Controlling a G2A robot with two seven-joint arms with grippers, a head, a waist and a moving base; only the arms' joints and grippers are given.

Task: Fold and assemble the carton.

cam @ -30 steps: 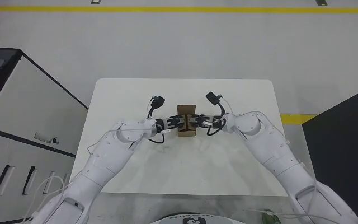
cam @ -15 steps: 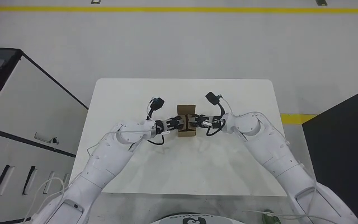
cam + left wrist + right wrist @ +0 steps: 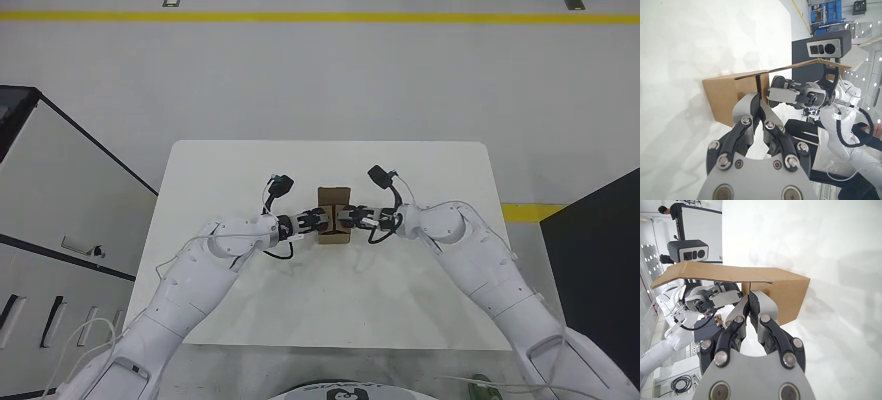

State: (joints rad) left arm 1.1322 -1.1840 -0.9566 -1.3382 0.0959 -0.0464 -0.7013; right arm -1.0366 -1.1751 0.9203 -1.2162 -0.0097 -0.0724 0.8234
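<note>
Carton of brown cardboard, boxy, flaps pinched, left gripper, right gripper

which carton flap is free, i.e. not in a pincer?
The long flap sticking out from the carton, its tip bent. The two short side flaps are each clamped edge-on, one in the left pincer, one in the right pincer.
</note>
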